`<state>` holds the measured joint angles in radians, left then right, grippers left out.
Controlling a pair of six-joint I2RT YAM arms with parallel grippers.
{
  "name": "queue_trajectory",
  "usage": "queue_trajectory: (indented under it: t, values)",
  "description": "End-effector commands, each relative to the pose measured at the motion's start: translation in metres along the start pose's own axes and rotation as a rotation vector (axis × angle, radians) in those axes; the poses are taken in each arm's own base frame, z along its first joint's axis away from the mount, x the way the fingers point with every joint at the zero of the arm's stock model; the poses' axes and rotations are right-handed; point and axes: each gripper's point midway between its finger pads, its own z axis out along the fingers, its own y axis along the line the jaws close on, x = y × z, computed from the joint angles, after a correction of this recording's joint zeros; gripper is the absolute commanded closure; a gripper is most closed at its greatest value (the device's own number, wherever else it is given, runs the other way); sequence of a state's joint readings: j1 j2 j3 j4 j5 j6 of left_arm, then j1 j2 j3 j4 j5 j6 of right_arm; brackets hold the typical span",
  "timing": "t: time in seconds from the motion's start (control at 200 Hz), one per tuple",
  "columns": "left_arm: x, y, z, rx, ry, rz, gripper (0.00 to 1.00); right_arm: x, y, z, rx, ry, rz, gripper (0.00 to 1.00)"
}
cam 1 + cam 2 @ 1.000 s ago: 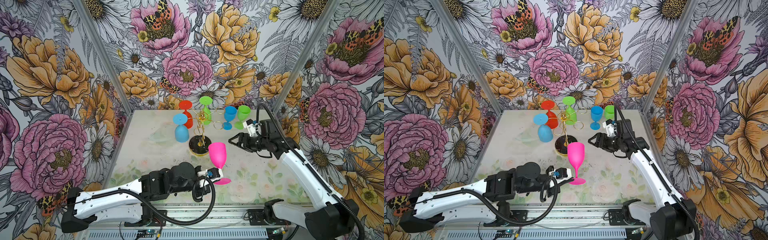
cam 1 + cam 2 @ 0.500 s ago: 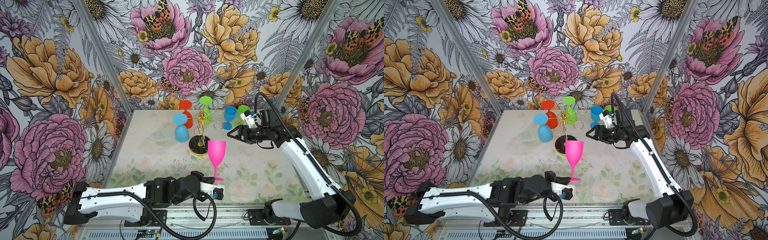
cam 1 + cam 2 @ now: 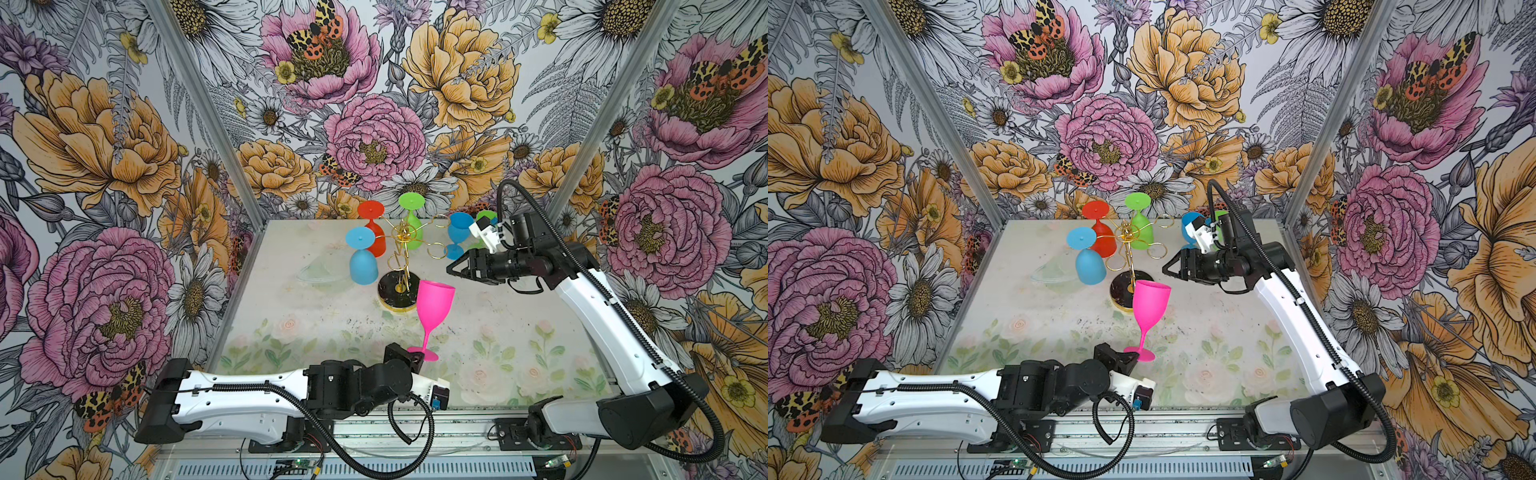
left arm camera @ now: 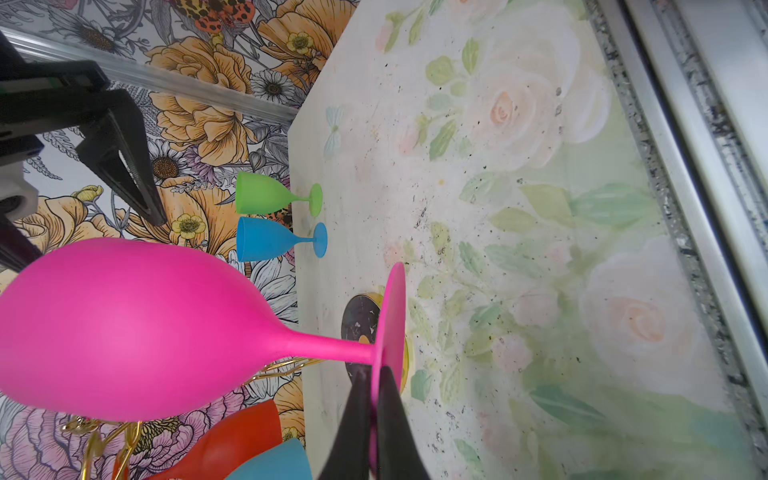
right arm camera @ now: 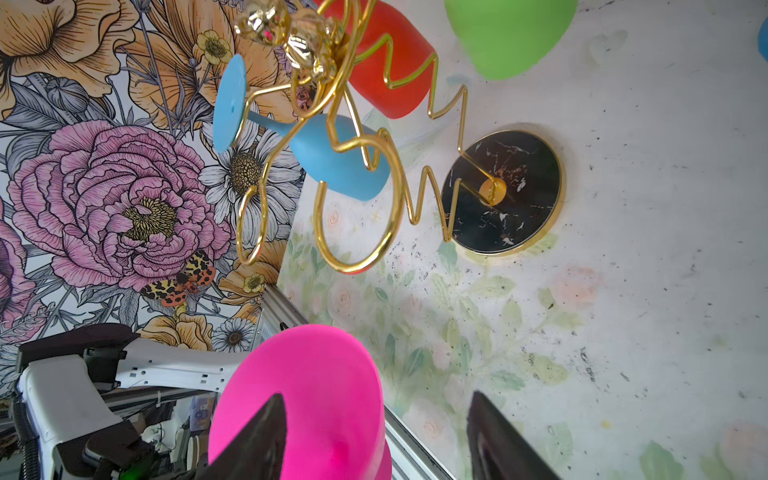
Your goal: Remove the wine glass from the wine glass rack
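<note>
The pink wine glass (image 3: 434, 299) (image 3: 1150, 303) is held leaning a little right, off the wine glass rack (image 3: 397, 291) (image 3: 1124, 289), just in front of its black base. My left gripper (image 3: 415, 359) (image 4: 372, 374) is shut on the rim of the glass's foot, well above the table. My right gripper (image 3: 451, 270) (image 5: 378, 397) hangs open, up and to the right of the pink bowl (image 5: 307, 395), clear of it. The rack's gold hooks (image 5: 357, 199) reach out in front of it.
A blue glass (image 3: 363, 266), a red glass (image 3: 376, 243) and a green glass (image 3: 411, 235) hang upside down on the rack's left and back sides. Another blue glass (image 3: 459, 232) and another green glass (image 3: 486, 216) stand at the table's back right. A metal rail (image 3: 415, 428) edges the table's front.
The pink glass went from nearly upright to leaning a little right as my left arm drew back toward the front. My right gripper moved a little left toward the rack and its jaws narrowed slightly.
</note>
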<state>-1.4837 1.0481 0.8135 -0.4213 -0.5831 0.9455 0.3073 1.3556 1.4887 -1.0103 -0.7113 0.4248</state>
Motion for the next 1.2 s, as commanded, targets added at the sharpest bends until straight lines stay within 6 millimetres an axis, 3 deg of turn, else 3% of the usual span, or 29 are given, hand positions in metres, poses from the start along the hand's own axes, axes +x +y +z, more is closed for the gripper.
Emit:
queue_trajectory:
  t: [0.0,0.425,0.866,1.061,1.196]
  values:
    - [0.012,0.005,0.002,-0.058,0.072,0.086,1.0,0.009,-0.001,0.004,0.018,0.04,-0.003,0.33]
    - [0.03,0.008,0.009,-0.133,0.158,0.252,1.0,0.036,0.006,0.016,0.02,0.143,-0.01,0.44]
    - [0.049,0.005,0.013,-0.162,0.238,0.416,1.0,0.046,-0.002,0.026,0.024,0.187,0.0,0.74]
    - [0.053,0.003,0.014,-0.157,0.262,0.453,1.0,0.05,-0.006,0.028,0.029,0.2,0.001,0.77]
    - [0.058,-0.001,0.018,-0.144,0.284,0.479,1.0,0.051,-0.009,0.029,0.035,0.202,0.001,0.87]
